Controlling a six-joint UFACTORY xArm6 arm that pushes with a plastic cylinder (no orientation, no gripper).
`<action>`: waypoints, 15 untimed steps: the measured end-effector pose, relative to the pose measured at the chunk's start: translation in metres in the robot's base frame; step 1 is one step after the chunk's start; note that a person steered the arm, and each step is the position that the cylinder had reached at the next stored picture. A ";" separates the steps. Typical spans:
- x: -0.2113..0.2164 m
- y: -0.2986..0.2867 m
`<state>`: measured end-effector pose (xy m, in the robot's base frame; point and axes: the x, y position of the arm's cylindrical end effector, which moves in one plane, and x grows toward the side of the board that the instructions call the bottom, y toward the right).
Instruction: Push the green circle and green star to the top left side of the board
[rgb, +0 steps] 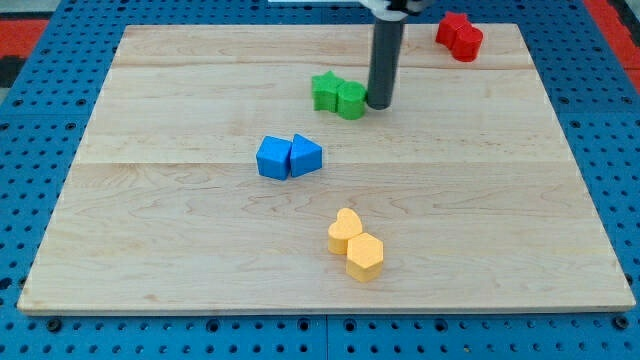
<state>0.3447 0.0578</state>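
Observation:
The green star (325, 90) and the green circle (351, 100) sit touching each other in the upper middle of the wooden board (180, 230), the star on the view's left of the circle. My tip (379, 104) stands right against the circle's right side. The rod rises straight to the view's top edge.
A blue cube (273, 158) and a blue triangle (305, 156) touch near the board's middle. A yellow heart (345, 230) and a yellow hexagon (365, 256) touch lower down. Two red blocks (459, 36) sit at the top right. Blue pegboard surrounds the board.

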 end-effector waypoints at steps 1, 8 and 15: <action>-0.007 -0.026; 0.013 -0.087; -0.119 -0.148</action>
<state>0.2253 -0.0900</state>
